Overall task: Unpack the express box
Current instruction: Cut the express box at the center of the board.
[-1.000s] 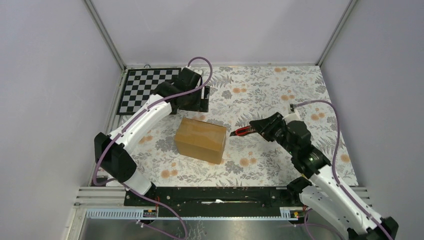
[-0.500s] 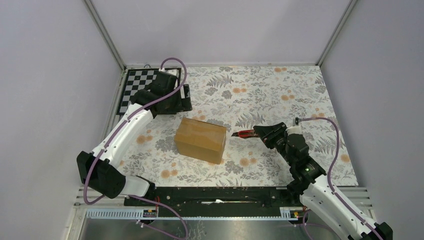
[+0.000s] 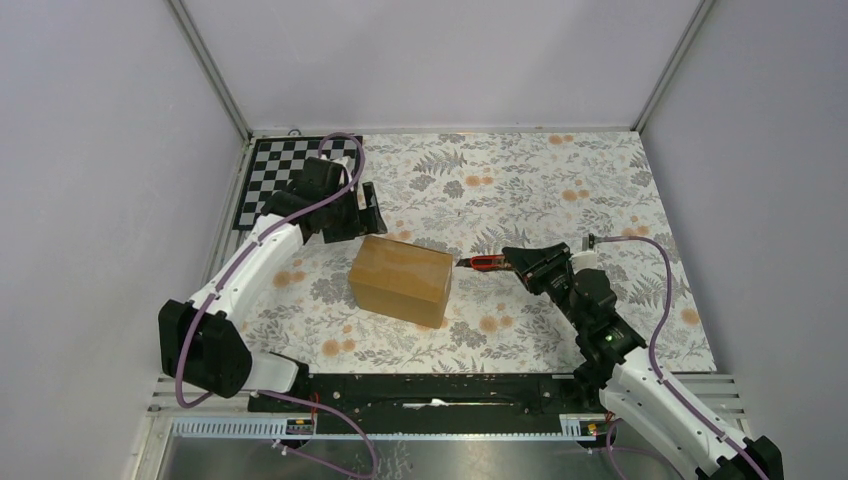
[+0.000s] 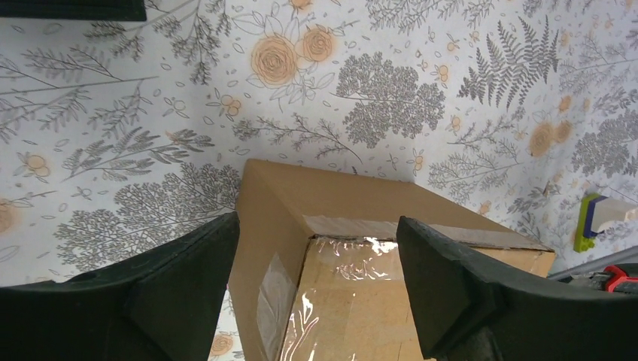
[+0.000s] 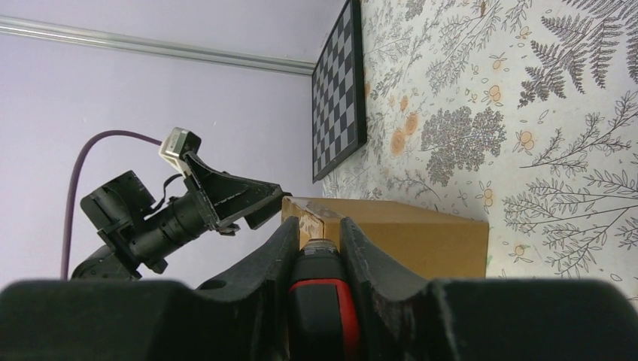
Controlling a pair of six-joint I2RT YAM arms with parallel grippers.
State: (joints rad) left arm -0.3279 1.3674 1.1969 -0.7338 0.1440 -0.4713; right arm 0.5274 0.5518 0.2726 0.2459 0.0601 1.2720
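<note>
The express box (image 3: 400, 280), a brown taped carton, lies mid-table on the floral cloth. My left gripper (image 3: 368, 218) hovers open over its far-left end. In the left wrist view the two black fingers (image 4: 188, 278) straddle the taped top corner of the box (image 4: 353, 301) without touching it. My right gripper (image 3: 515, 260) is shut on a red-handled cutter (image 3: 484, 264), whose tip points at the box's right end. From the right wrist, the cutter (image 5: 320, 301) sits between the fingers, its tip almost at the box's upper corner (image 5: 406, 233).
A checkerboard (image 3: 285, 175) lies at the far left corner, just behind the left arm. Grey cage walls and metal posts close in the table on three sides. A black rail (image 3: 430, 390) runs along the near edge between the arm bases.
The left gripper swung left, then came down toward the box's far-left end, its jaws opening wider. The right gripper lowered and carried the cutter slightly closer to the box.
</note>
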